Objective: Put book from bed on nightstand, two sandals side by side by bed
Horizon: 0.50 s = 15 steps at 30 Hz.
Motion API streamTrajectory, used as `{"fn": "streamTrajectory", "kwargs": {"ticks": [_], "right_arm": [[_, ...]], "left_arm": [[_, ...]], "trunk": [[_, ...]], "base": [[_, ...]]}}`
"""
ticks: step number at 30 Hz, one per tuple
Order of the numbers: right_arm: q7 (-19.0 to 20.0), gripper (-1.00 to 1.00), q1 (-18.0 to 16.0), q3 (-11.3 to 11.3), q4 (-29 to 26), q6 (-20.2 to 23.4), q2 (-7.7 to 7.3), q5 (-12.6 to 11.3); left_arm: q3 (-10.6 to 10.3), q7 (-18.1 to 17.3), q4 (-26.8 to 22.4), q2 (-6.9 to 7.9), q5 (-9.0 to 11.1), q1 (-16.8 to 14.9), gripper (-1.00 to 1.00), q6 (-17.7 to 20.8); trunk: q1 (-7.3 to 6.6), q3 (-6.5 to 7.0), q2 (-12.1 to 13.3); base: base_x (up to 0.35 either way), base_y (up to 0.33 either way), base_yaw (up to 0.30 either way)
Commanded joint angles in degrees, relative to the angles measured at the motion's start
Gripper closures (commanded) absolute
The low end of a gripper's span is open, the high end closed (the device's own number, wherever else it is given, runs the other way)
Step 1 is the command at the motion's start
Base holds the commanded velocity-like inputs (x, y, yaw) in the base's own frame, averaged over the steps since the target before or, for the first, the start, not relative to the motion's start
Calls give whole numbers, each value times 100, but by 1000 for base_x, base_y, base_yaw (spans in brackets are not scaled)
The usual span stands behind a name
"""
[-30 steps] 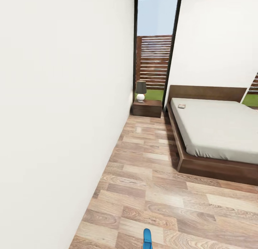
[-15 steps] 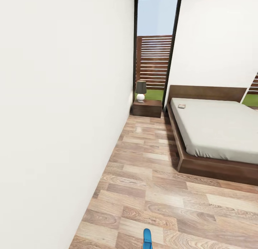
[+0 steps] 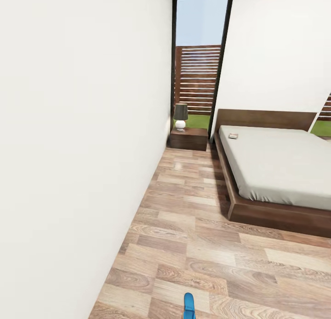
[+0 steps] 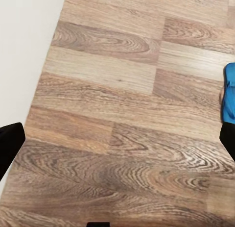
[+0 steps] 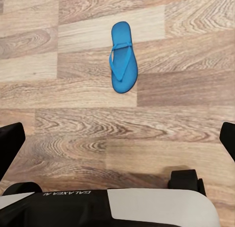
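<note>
- One blue sandal (image 5: pixel 123 58) lies flat on the wood-plank floor (image 3: pixel 197 245), just in front of the robot's base (image 5: pixel 147 207); the head view catches its tip at the lower edge.
- Both grippers, left (image 4: pixel 117 138) and right (image 5: pixel 117 138), hang with fingers spread wide and nothing between them.
- Book (image 3: pixel 233 136) rests on the bed (image 3: pixel 280 167) near the headboard-side corner closest to the nightstand (image 3: pixel 189 138), which carries a small lamp (image 3: pixel 180 116).
- My judgement: the step in hand is fetching this sandal. Centre the right gripper over the sole's narrow middle, come down straight, and pinch across the edges rather than the thin strap.
- Second sandal's place I cannot tell.
</note>
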Motion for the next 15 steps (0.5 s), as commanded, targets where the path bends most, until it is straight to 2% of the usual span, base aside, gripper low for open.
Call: {"fn": "streamTrajectory", "kwargs": {"ticks": [1, 8, 11, 12, 13, 15], "right_arm": [[36, -100, -4, -12, 8, 0, 0, -35], [-45, -100, -5, -12, -92, 55, -6, -19], [-467, -100, -31, -12, -355, 223, -8, -1], [-667, -100, -40, -10, -532, 414, -8, 22], [-935, -100, -50, -7, -855, 803, -8, 53], [-1224, -100, -59, -5, -1518, 1651, -3, 77]], "left_arm": [[3, -1, -1, -2, 1, -1, -100, -12], [-8, -1, -1, -21, -6, -1, -100, -9], [-6, -1, -1, -23, -7, -1, -100, -9], [-7, -1, -1, -23, -7, -1, -100, -9], [-8, -1, -1, -23, -8, -1, -100, -9], [-9, -1, -1, -24, -8, -1, -100, -11]], "trunk": [[0, -5, -2], [0, -5, -2], [0, -5, -2], [0, -5, -2], [0, -5, -2], [0, -5, -2]], "base": [[0, 0, 0], [0, 0, 0], [0, 0, 0], [0, 0, 0], [0, 0, 0], [0, 0, 0]]}}
